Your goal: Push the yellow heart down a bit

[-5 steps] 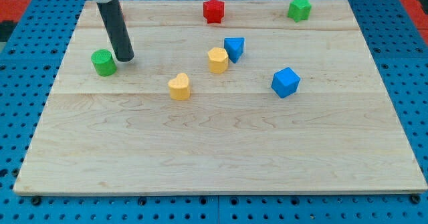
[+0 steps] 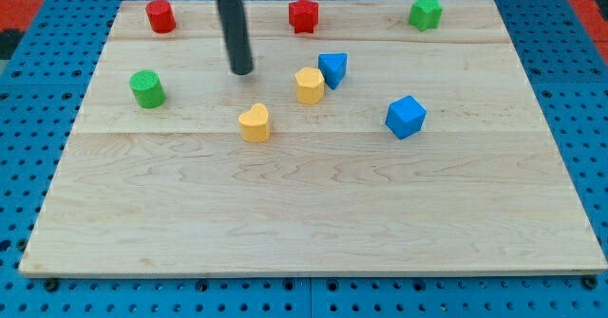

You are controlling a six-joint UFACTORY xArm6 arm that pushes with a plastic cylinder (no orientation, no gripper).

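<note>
The yellow heart point(image 2: 255, 122) sits left of centre on the worktop point(image 2: 313, 214). My tip point(image 2: 242, 71), a plain rod with nothing to open or close, hovers over bare board behind it, apart. The heart looks light, rigid and slippery; press its upper edge centrally.

Eight blocks are sitting on the board: two red ones point(image 2: 161, 16) point(image 2: 303, 15), two green ones point(image 2: 146, 88) point(image 2: 426, 12), two yellow ones point(image 2: 255, 123) point(image 2: 309, 85) and two blue ones point(image 2: 333, 68) point(image 2: 407, 117). One dark rod is showing.
</note>
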